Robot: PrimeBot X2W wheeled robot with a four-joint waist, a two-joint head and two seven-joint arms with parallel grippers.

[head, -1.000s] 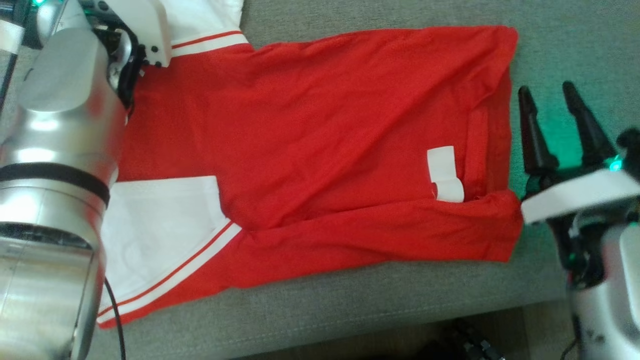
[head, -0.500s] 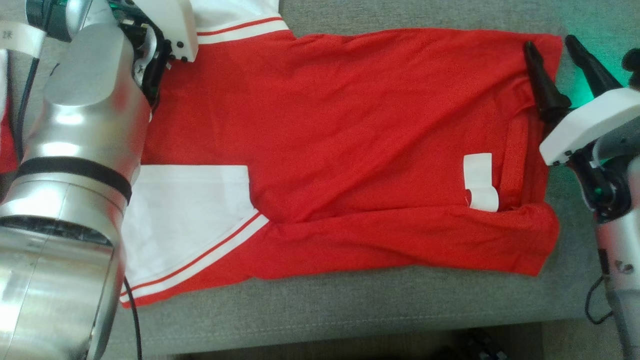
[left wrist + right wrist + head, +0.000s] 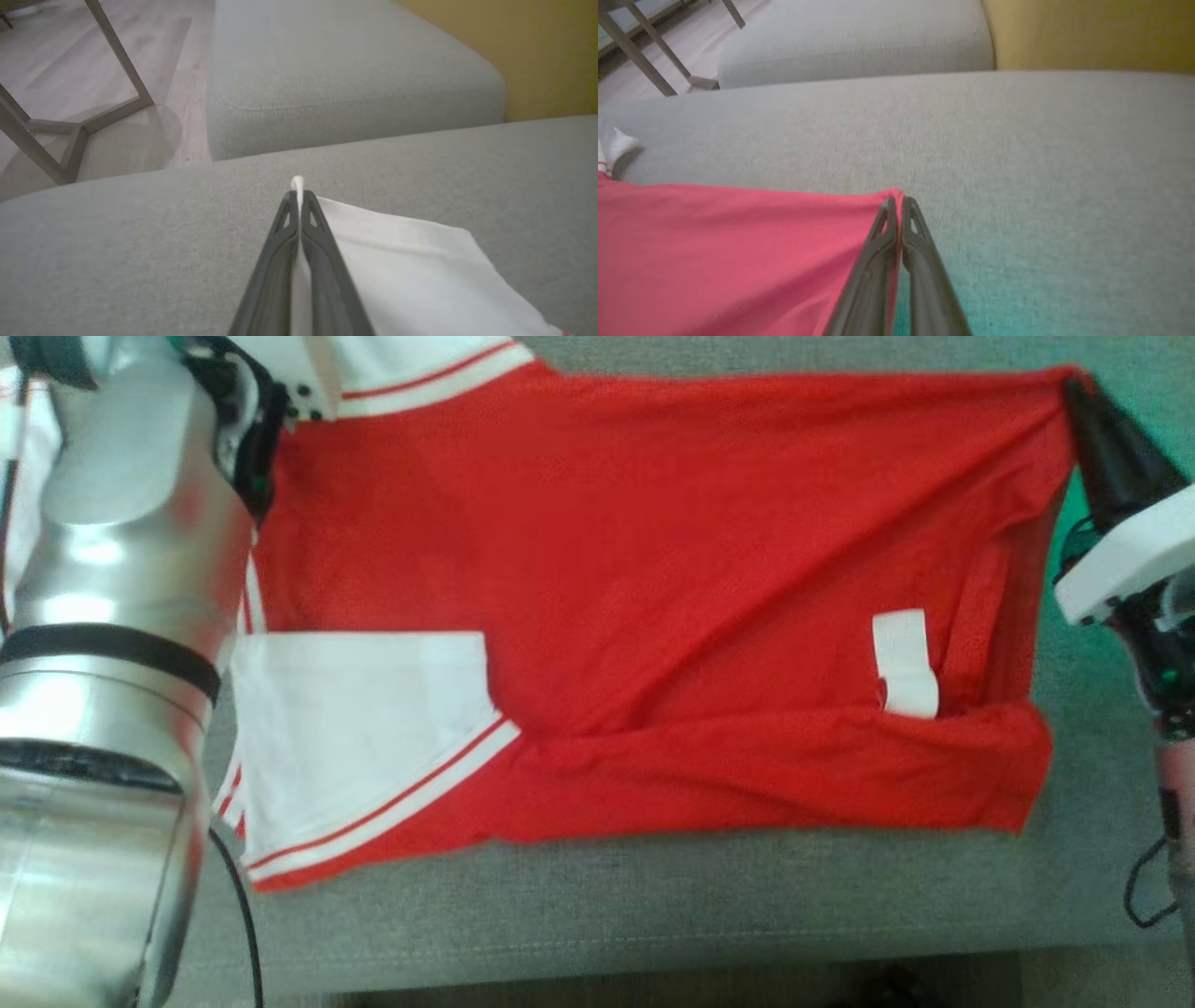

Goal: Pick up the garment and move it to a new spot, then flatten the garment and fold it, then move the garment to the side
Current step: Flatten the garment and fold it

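Observation:
The garment point(image 3: 653, 597) is a red shirt with white, red-striped sleeves, spread across a grey cushion in the head view. My right gripper point(image 3: 1078, 392) is shut on its far right corner, and the red cloth is pulled taut toward that corner. The right wrist view has the red fabric point(image 3: 738, 256) pinched between the closed fingers point(image 3: 896, 205). My left gripper point(image 3: 297, 196) is shut on the edge of the white sleeve point(image 3: 411, 270); in the head view its silver forearm point(image 3: 121, 616) hides the grip at the upper left. A white label point(image 3: 904, 663) lies near the hem.
The grey cushion point(image 3: 653, 915) has its front edge near the bottom of the head view. A second grey cushion point(image 3: 350, 84) lies beyond, with a yellow wall point(image 3: 514, 46) behind it. Wooden table legs point(image 3: 70, 130) stand on pale floor to the left.
My right gripper has moved up to the far right corner of the garment and closed on it. The cloth there is now drawn tight. The head camera has shifted.

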